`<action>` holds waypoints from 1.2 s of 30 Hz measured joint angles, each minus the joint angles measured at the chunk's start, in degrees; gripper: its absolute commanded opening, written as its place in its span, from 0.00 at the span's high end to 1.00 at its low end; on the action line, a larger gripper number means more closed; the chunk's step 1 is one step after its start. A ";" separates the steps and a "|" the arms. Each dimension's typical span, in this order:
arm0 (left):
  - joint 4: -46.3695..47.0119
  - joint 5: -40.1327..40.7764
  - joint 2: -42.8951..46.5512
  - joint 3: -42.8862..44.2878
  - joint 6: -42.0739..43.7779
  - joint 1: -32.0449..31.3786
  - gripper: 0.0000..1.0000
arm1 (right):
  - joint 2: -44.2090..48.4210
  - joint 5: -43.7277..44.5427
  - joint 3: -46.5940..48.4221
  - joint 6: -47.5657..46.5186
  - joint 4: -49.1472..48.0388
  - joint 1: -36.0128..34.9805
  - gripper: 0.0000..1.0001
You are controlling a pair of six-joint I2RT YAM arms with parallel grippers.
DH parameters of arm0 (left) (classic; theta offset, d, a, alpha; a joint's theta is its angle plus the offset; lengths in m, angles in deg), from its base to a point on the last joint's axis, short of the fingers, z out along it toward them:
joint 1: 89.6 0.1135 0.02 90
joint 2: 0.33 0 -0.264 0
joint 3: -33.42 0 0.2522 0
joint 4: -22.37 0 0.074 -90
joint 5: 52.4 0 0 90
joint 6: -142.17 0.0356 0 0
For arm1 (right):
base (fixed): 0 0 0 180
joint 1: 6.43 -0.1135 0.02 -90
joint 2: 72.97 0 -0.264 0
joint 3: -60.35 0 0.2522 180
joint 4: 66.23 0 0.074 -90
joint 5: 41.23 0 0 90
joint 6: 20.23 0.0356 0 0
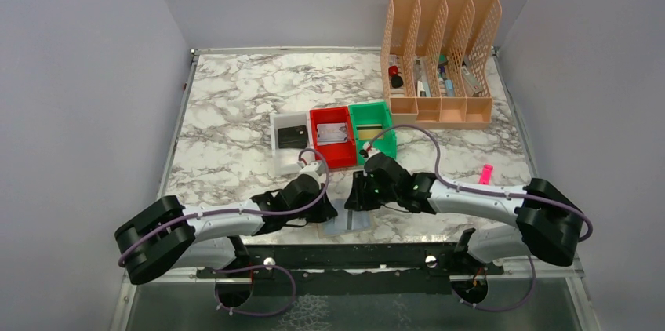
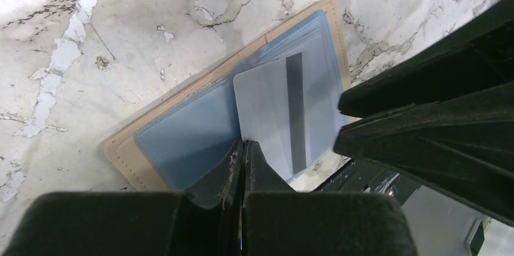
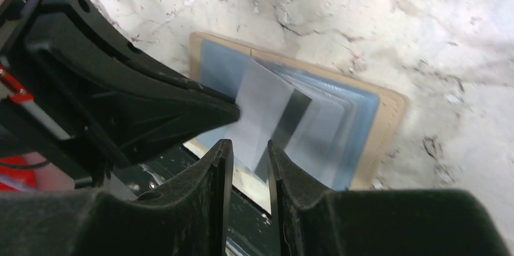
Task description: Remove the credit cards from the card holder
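Left pincer [image 2: 243, 144] pressed together, right pincer [image 3: 248, 145] slightly parted at silvery card [image 2: 263, 110]; overhead indistinct.

The marble-patterned table [image 1: 235, 111] carried a white tray [image 1: 274, 139], a red tray [image 1: 337, 157] and a green tray [image 1: 353, 123] side by side near its middle. A peach desk organizer [image 1: 443, 107] stood at the far right, a small pink object [image 1: 486, 172] lay nearer, and the card holder [image 2: 188, 134] lay open at the near edge.
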 measured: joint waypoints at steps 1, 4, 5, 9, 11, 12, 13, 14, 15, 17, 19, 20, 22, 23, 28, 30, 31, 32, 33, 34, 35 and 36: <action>0.00 0.00 -0.11 0.09 0.15 0.00 1.00 | -1.01 -0.31 0.48 -0.02 -0.79 0.00 0.67; -0.26 0.00 -0.28 0.55 0.55 0.00 1.00 | -5.35 -0.09 1.64 0.46 -1.07 0.00 0.65; -0.28 0.00 -0.31 0.74 0.63 0.00 1.00 | -6.56 0.33 1.77 0.79 -0.68 0.00 0.64; -0.72 0.00 -0.39 1.16 1.18 0.02 1.00 | -7.52 1.68 1.88 2.62 0.22 0.00 0.62; -0.76 0.02 -0.39 1.16 1.25 0.09 1.00 | -6.75 2.27 1.16 3.39 0.33 0.00 0.62; -0.83 0.00 -0.39 1.16 1.29 0.11 1.00 | -6.21 2.43 0.63 3.87 0.37 0.00 0.62; -0.87 0.00 -0.39 1.16 1.36 0.11 1.00 | -5.33 2.62 -0.09 4.33 0.42 0.00 0.62; -0.87 0.00 -0.39 1.16 1.38 0.11 1.00 | -4.72 2.84 -0.61 4.72 0.50 0.00 0.62; -0.85 0.00 -0.39 1.16 1.38 0.11 0.98 | -4.20 2.93 -1.03 5.11 0.63 0.00 0.62; -0.72 -0.09 -0.42 1.16 1.38 0.11 0.90 | -3.65 3.02 -1.66 5.81 0.48 0.00 0.62; -0.26 -0.42 -0.61 1.16 1.31 0.11 0.85 | -3.45 2.86 -2.36 6.58 -0.50 0.00 0.62; 0.17 -0.68 -0.90 1.16 1.16 0.11 0.84 | -3.45 2.69 -2.58 6.86 -1.07 0.00 0.62; 1.22 -1.66 -1.66 1.14 0.87 0.11 0.82 | -3.82 2.23 -2.86 7.58 -2.21 0.00 0.65; 1.81 -2.05 -2.05 1.11 0.55 0.11 0.81 | -4.22 1.84 -2.93 8.00 -2.99 0.00 0.66; 4.90 -2.97 -2.64 -0.72 -1.84 0.61 0.78 | -4.09 1.57 -4.83 10.25 -6.08 0.11 0.71; 5.88 -3.02 -2.56 -1.27 -2.64 0.72 0.77 | -3.74 1.57 -5.73 11.04 -7.19 0.22 0.72; 6.32 -3.02 -2.40 -1.55 -3.15 0.74 0.77 | -3.69 1.55 -5.95 11.28 -7.54 0.28 0.72; 6.75 -3.02 -2.27 -1.88 -3.56 0.74 0.77 | -3.76 1.49 -6.03 11.61 -7.74 0.35 0.72; 7.17 -2.99 -2.14 -2.19 -3.96 0.76 0.77 | -3.87 1.40 -6.05 11.69 -7.87 0.37 0.72; 7.45 -2.99 -2.08 -2.40 -4.31 0.81 0.77 | -3.96 1.38 -6.05 11.82 -7.98 0.39 0.72; 7.58 -2.99 -2.05 -2.47 -4.55 0.83 0.77 | -4.07 1.33 -6.05 12.00 -8.04 0.39 0.72; 7.78 -2.99 -2.05 -2.60 -4.94 0.85 0.77 | -4.20 1.31 -6.05 12.11 -8.04 0.44 0.72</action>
